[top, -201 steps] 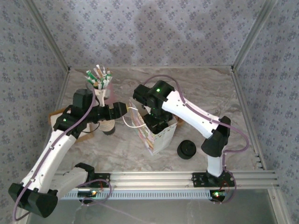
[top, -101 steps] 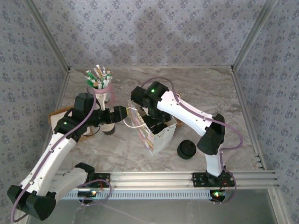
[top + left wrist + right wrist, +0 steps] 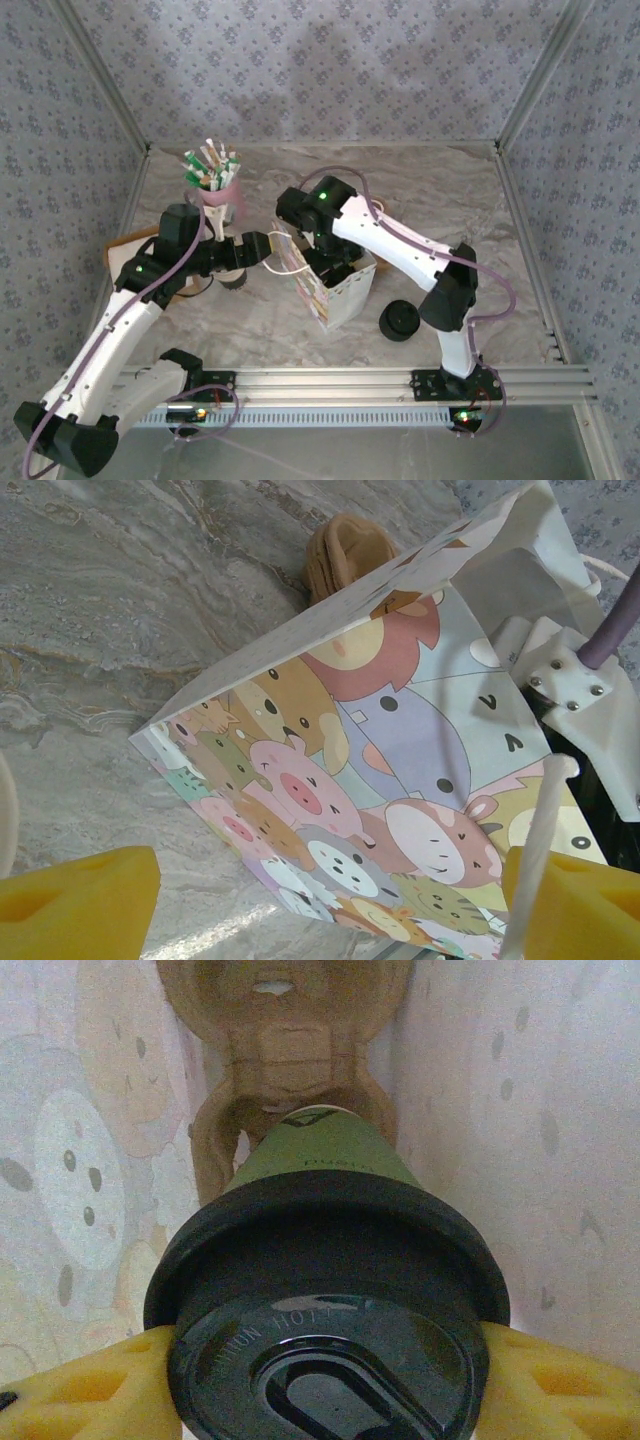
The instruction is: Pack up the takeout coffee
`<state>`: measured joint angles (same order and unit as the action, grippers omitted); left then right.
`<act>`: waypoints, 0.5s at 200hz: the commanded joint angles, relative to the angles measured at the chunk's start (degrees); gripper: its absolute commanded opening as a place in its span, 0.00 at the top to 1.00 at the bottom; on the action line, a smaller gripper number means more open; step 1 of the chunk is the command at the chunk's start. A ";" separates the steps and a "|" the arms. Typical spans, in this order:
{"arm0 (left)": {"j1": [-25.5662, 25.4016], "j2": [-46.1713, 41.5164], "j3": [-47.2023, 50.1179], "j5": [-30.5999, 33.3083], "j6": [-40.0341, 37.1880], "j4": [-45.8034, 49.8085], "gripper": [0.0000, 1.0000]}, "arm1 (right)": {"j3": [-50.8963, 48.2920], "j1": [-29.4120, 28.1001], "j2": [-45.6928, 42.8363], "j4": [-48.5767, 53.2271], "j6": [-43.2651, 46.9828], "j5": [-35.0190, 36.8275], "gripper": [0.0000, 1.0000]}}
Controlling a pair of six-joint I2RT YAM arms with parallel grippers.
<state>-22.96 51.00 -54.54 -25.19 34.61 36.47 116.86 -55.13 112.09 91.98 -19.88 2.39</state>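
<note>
Hovering with its jaws standing wide apart, the left gripper [image 3: 264, 249] is facing the cartoon-animal paper bag [image 3: 380, 780] just ahead of its yellow pads [image 3: 75, 900]; a white cord handle [image 3: 535, 860] is hanging against the right-hand pad. Further right, the right gripper [image 3: 325, 1360] is sitting inside that bag and clamping the takeout coffee [image 3: 320, 1150] by its black lid [image 3: 325, 1250]; the cup is pointing beyond the fingertips toward a brown pulp carrier [image 3: 290, 1020].
</note>
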 commanded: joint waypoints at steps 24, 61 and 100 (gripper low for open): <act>-0.22 -0.27 -0.12 0.49 0.37 0.62 0.12 | 1.64 -1.15 1.20 11.46 0.19 1.46 0.37; -0.24 -0.18 -0.27 0.55 0.34 0.88 0.12 | 0.50 -0.69 1.72 11.33 0.12 2.07 0.36; -0.23 -0.21 -0.12 0.71 0.39 0.87 0.12 | -0.64 -0.18 1.47 10.17 -0.16 1.83 0.36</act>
<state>-22.96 51.05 -54.35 -24.77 34.63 36.49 116.99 -55.77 113.06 91.98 -19.90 3.29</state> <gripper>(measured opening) 0.881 0.636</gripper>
